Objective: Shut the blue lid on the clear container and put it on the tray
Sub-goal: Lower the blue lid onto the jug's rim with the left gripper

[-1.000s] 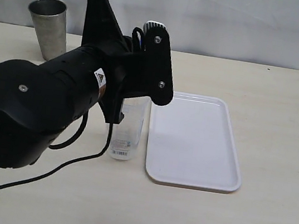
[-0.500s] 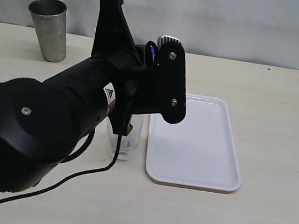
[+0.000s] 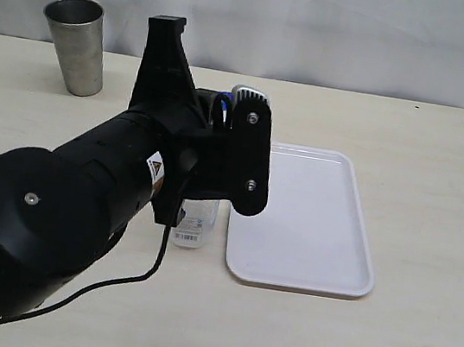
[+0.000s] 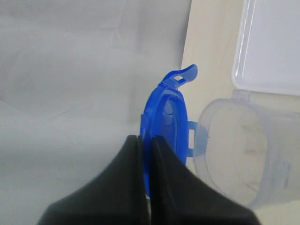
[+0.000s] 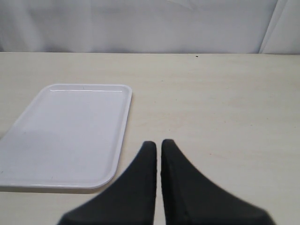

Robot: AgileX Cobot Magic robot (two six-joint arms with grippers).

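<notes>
My left gripper (image 4: 146,140) is shut on the edge of the blue lid (image 4: 166,112), which it holds on edge just beside the open mouth of the clear container (image 4: 239,154). In the exterior view the left arm covers most of the clear container (image 3: 192,224); only its lower part with the barcode label shows. A sliver of the blue lid (image 3: 222,102) peeks out at the arm's top. The white tray (image 3: 304,219) lies right of the container with nothing on it. My right gripper (image 5: 159,143) is shut and holds nothing, above bare table near the tray (image 5: 70,136).
A grey metal tumbler (image 3: 77,44) stands at the back left of the table. The left arm's black cable (image 3: 111,282) trails across the table in front. A white curtain closes off the back.
The left arm has carried the lid to the right and then lower, closer over the container. The right gripper has stayed still.
</notes>
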